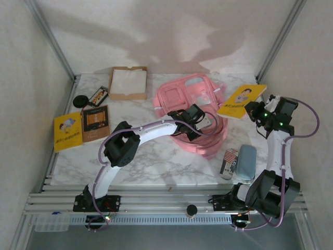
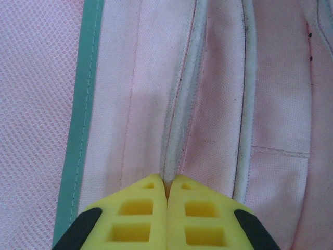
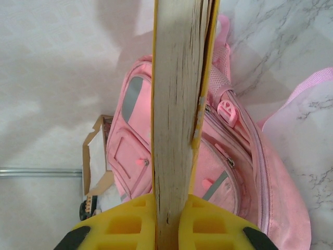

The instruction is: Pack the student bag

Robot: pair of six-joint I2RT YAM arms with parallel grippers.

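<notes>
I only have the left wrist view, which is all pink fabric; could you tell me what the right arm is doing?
Observer: The right pincer is shut on a yellow book at the backpack's right side.
Operator: Thanks; where on the backpack is my left pincer?
Observer: Over its middle.
Operator: What else lies on the table?
Observer: A second yellow book, at the left edge.

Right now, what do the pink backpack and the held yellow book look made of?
Pink backpack: woven cloth, matte, probably synthetic; weave, stitched seams and a mesh panel show. Yellow book: paper, rough page edges between thin yellow covers, probably card.
</notes>
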